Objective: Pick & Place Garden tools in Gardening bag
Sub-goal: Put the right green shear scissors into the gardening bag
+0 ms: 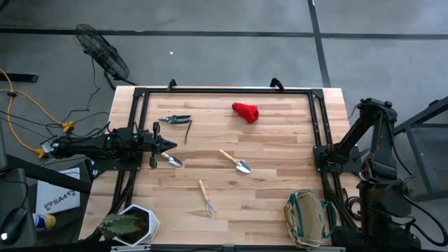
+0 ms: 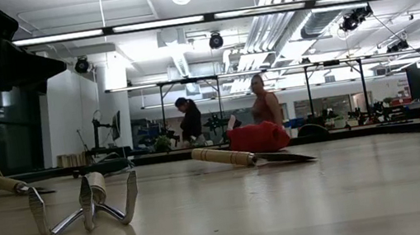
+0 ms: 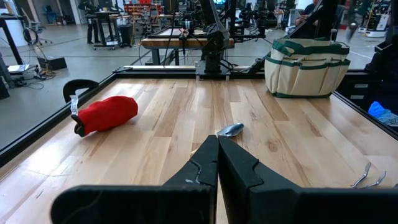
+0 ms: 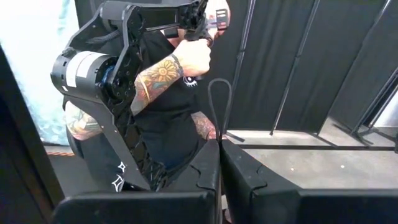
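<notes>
My left gripper [image 1: 166, 145] [image 3: 217, 146] is shut and level over the table's left side, holding nothing. One trowel's blade [image 1: 172, 161] [image 3: 230, 129] lies just past its tips. A second trowel [image 1: 236, 162] [image 2: 249, 157] lies mid-table, and the pronged rake [image 1: 206, 197] [image 2: 86, 207] lies nearer the front edge. The green-handled shears [image 1: 175, 120] lie far left, the red lump [image 1: 246, 111] [image 3: 106, 114] far centre. The khaki bag [image 1: 308, 217] [image 3: 306, 67] stands upright at the near right corner. My right gripper [image 4: 219, 149] is shut and raised, facing away from the table.
A plant in a white hexagonal pot [image 1: 133, 225] stands at the near left corner. A black rail [image 1: 224, 90] frames the table. A person [image 4: 168, 81] stands close in front of my right gripper, one hand on a dark jointed device [image 4: 118, 68].
</notes>
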Robot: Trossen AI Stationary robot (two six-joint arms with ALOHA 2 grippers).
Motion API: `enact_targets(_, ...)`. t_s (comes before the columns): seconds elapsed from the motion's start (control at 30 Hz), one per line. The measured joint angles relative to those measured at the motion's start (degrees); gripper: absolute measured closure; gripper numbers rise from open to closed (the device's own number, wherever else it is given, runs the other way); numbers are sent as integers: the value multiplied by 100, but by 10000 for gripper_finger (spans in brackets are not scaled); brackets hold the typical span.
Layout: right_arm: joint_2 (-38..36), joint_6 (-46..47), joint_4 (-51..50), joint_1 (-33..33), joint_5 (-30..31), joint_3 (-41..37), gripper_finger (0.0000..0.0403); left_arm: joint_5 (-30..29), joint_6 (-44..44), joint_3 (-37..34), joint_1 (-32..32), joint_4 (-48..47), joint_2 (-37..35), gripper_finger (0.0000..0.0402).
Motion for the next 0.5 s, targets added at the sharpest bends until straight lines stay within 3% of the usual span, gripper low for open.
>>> enact_targets(0.5,46,-410,-13,-160,-103,-2,399,0,0,0,0,2,-1,400)
